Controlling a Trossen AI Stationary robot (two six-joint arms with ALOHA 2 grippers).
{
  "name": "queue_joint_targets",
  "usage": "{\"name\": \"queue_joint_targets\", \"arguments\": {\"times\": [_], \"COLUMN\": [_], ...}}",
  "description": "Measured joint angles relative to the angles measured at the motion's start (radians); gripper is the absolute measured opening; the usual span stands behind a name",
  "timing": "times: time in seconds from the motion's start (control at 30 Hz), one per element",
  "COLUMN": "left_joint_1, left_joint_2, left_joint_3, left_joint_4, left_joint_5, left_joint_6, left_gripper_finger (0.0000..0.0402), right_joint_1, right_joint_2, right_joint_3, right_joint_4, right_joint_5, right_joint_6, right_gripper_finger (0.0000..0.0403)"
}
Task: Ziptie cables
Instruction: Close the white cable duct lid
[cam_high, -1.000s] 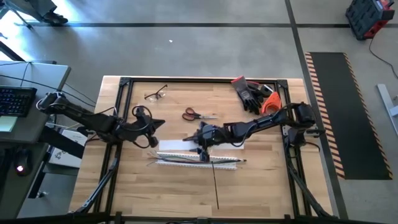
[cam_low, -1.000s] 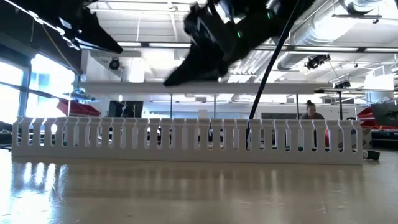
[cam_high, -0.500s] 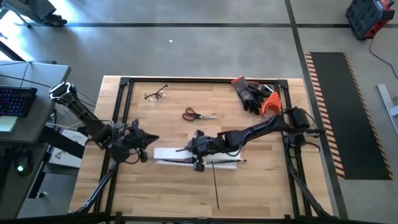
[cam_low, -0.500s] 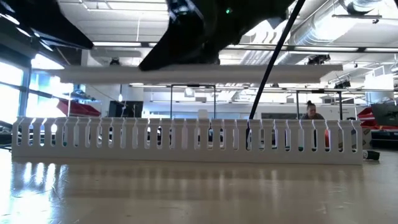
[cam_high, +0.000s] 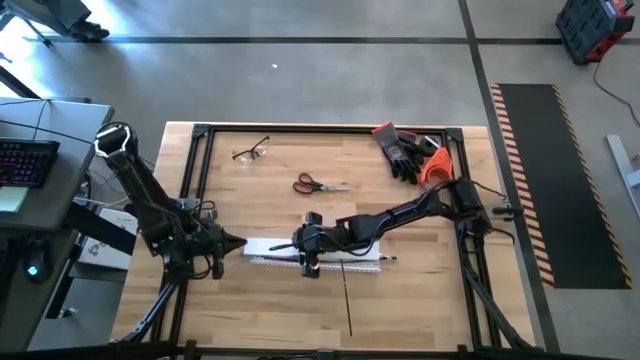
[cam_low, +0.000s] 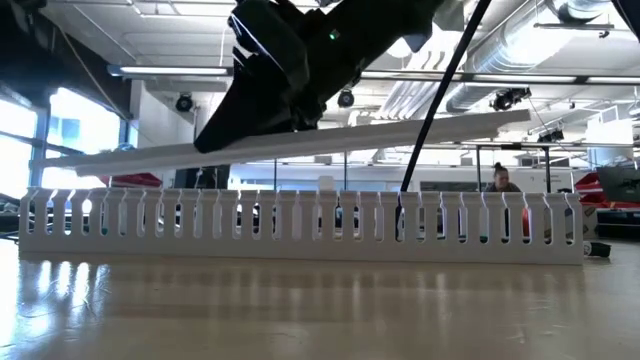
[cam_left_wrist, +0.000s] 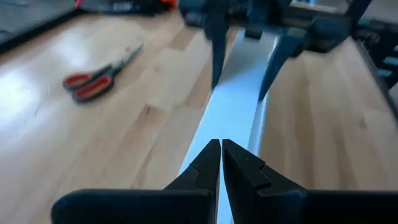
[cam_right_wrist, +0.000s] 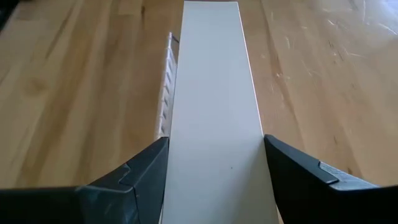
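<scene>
The cables (cam_high: 262, 262) lie along the slotted white duct (cam_high: 345, 262) near the middle of the table (cam_high: 420, 290), their loose ends poking out at the duct's left end, and the ziptie (cam_high: 347, 300) lies as a thin black line running from the duct toward the table's front edge. Just above the duct hangs the flat white cover strip (cam_right_wrist: 214, 112), clamped across its width between the fingers of the right gripper (cam_high: 308, 262); in the low view the strip (cam_low: 300, 145) tilts, its left end lower than its right. The left gripper (cam_high: 232, 243), its fingers pressed together with nothing between them, points at the strip's left end from just beside it. The step in hand looks like bringing the cover onto the duct to close it over the cables. Doing it well probably means carrying the strip level and setting it down lined up on the duct, without bending the slotted wall or dragging the wires. The strip itself is the part to be fitted, and it shadows both duct and cables. Beyond the duct lie red-handled scissors (cam_high: 312, 184), a pair of glasses (cam_high: 251, 151) and black and orange gloves (cam_high: 410, 153) at the far right corner, all clear of the work.
</scene>
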Motion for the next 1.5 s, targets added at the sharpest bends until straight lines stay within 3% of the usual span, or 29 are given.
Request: {"name": "queue_joint_targets", "arguments": {"times": [0.2, 0.43, 0.7, 0.83, 1.1, 1.23, 1.5], "left_joint_1": [-0.010, -0.005, 0.003, 0.039, 0.111, 0.135, 0.140], "left_joint_2": [0.055, 0.069, 0.069, 0.068, 0.083, 0.127, 0.158], "left_joint_3": [-0.083, -0.179, -0.282, -0.283, -0.283, -0.283, -0.283], "left_joint_4": [0.067, 0.210, 0.557, 0.635, 0.669, 0.674, 0.684], "left_joint_5": [0.002, -0.001, 0.019, 0.053, 0.151, 0.179, 0.166], "left_joint_6": [-0.088, -0.087, 0.147, 0.258, 0.323, 0.324, 0.324], "left_gripper_finger": [0.0000, 0.0000, 0.0000, 0.0000, 0.0000, 0.0000, 0.0000], "right_joint_1": [0.018, 0.021, 0.022, 0.023, 0.025, 0.025, 0.027], "right_joint_2": [0.000, 0.000, 0.000, 0.000, 0.000, 0.000, -0.006], "right_joint_3": [0.004, 0.004, 0.003, 0.003, 0.003, 0.002, 0.008], "right_joint_4": [-0.006, -0.047, -0.051, -0.031, -0.036, -0.052, -0.044], "right_joint_5": [-0.005, -0.001, -0.001, -0.007, -0.045, -0.013, 0.029], "right_joint_6": [0.027, 0.037, 0.042, 0.042, 0.077, 0.075, 0.059], "right_gripper_finger": [0.0215, 0.0215, 0.0215, 0.0215, 0.0215, 0.0215, 0.0215]}}
